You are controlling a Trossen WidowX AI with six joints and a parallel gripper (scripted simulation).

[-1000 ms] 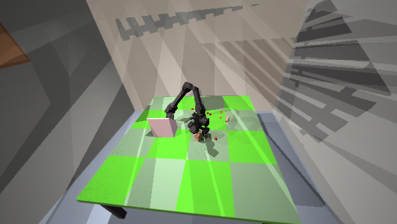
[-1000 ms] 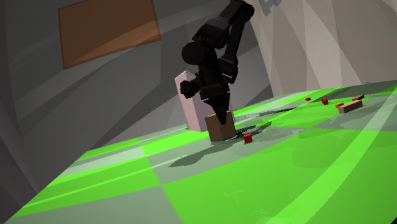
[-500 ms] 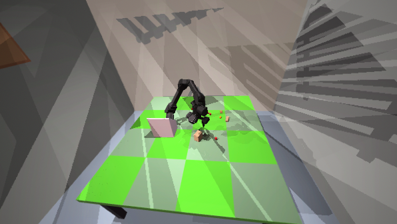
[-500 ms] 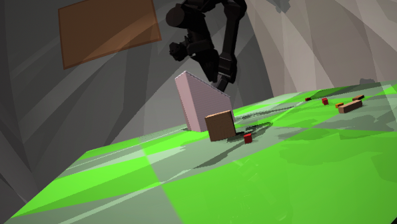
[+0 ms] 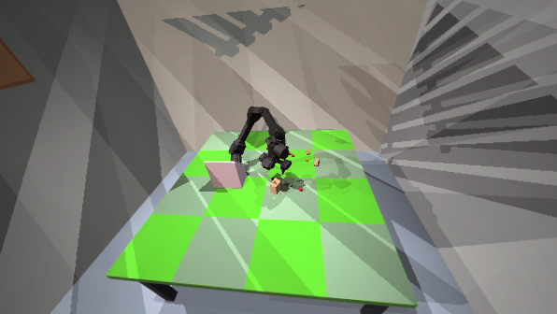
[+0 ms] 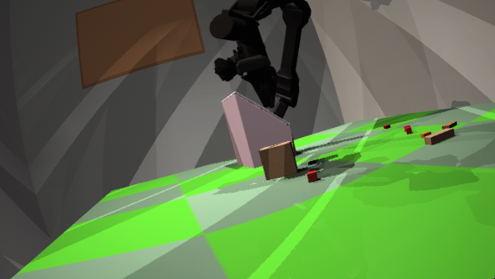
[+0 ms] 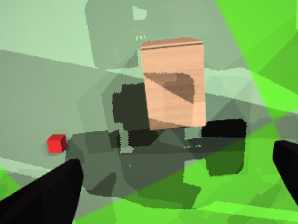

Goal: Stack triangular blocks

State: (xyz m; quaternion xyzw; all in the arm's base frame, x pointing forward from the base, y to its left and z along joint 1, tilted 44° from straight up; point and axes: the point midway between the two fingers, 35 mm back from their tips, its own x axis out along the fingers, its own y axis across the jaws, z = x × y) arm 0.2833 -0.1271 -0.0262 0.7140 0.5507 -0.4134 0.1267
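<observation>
A black robot arm (image 5: 257, 111) (image 6: 292, 37) holds its end effector (image 5: 276, 167) (image 7: 177, 159) raised, fingers spread and grasping nothing, over a green checkered tabletop (image 5: 290, 262) (image 6: 332, 241). The wooden block (image 5: 276, 186) (image 6: 279, 161) (image 7: 175, 85), apparently the two triangular pieces joined, stands just below the middle of the overhead frame. In the wrist view it sits at upper center, ahead of the fingertips and between their lines rather than down in the gap, its longer visible side running nearly up and down the frame. A thin dark line crosses near its upper edge, likely the seam; whether the ends are truly even I cannot tell. The pink panel (image 5: 225, 175) (image 6: 259, 129) rises to its left in the overhead frame, and a small red cube (image 5: 300, 189) (image 6: 312, 176) (image 7: 56, 143) lies to its right. Placement looks all but finished; the coming move should carry the fingers farther from the block, without a sideways swing into the panel.
</observation>
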